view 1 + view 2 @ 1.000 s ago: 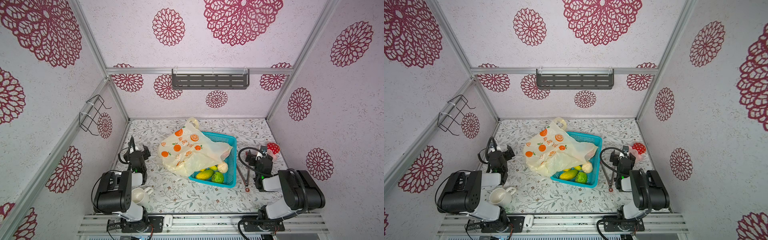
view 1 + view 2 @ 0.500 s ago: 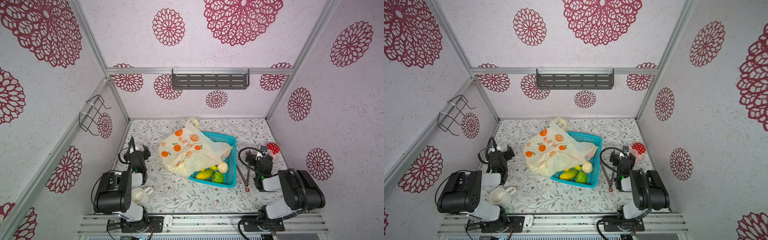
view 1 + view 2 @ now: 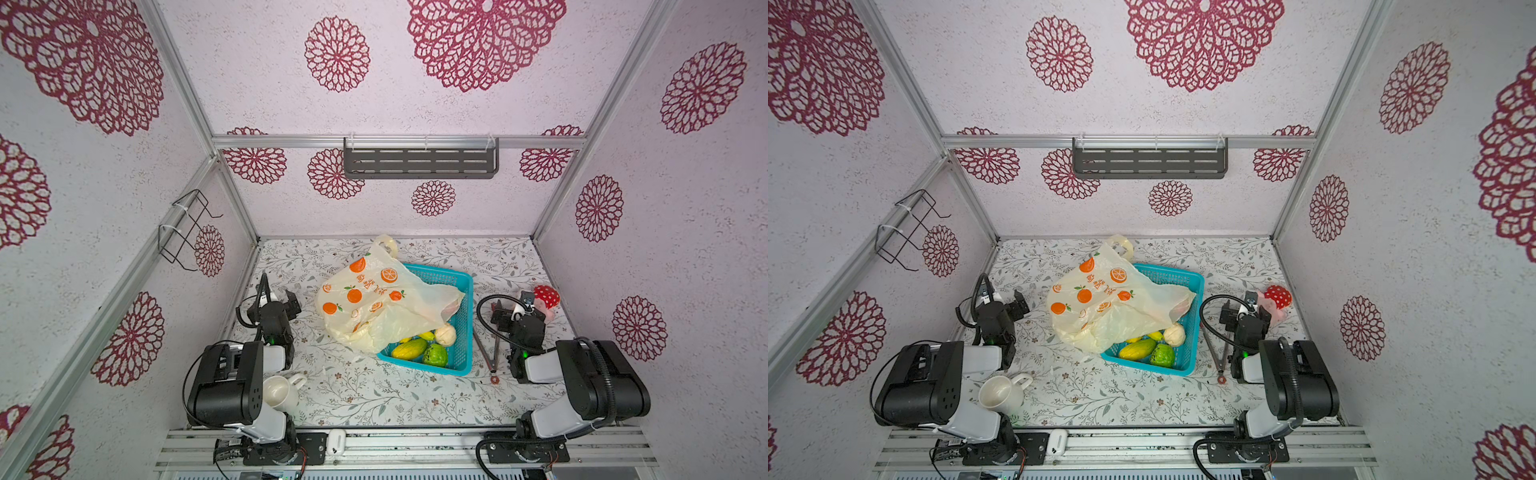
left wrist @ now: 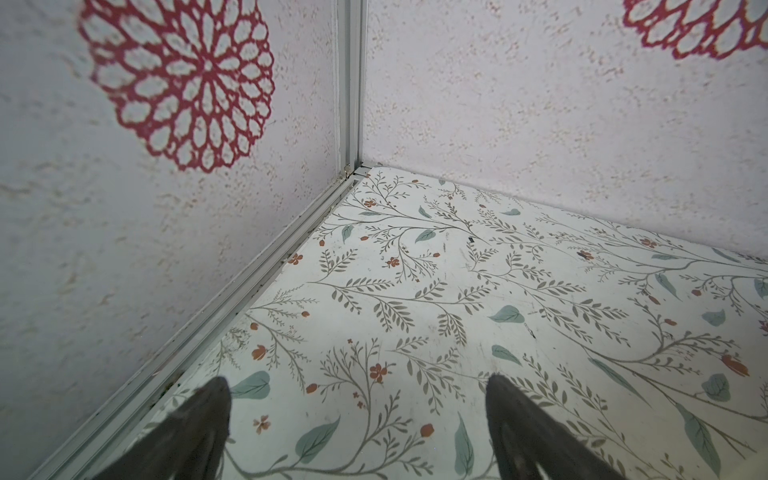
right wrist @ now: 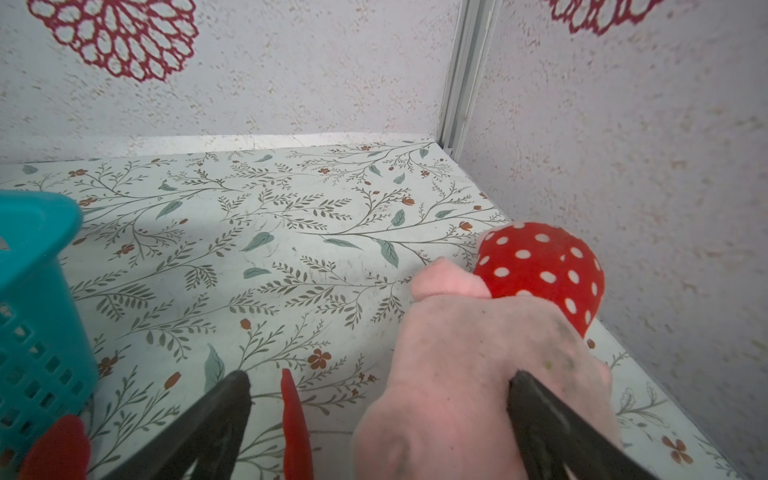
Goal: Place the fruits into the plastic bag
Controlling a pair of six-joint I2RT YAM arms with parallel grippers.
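The only writing is a short line of orange characters printed on the plastic bag (image 3: 386,309), among its printed oranges; in both top views they are too small to read.

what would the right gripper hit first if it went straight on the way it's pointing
Most likely the mushroom plush: its pink stem lies partly between the right gripper's open jaws, near one. Beyond it, bare table to the wall.
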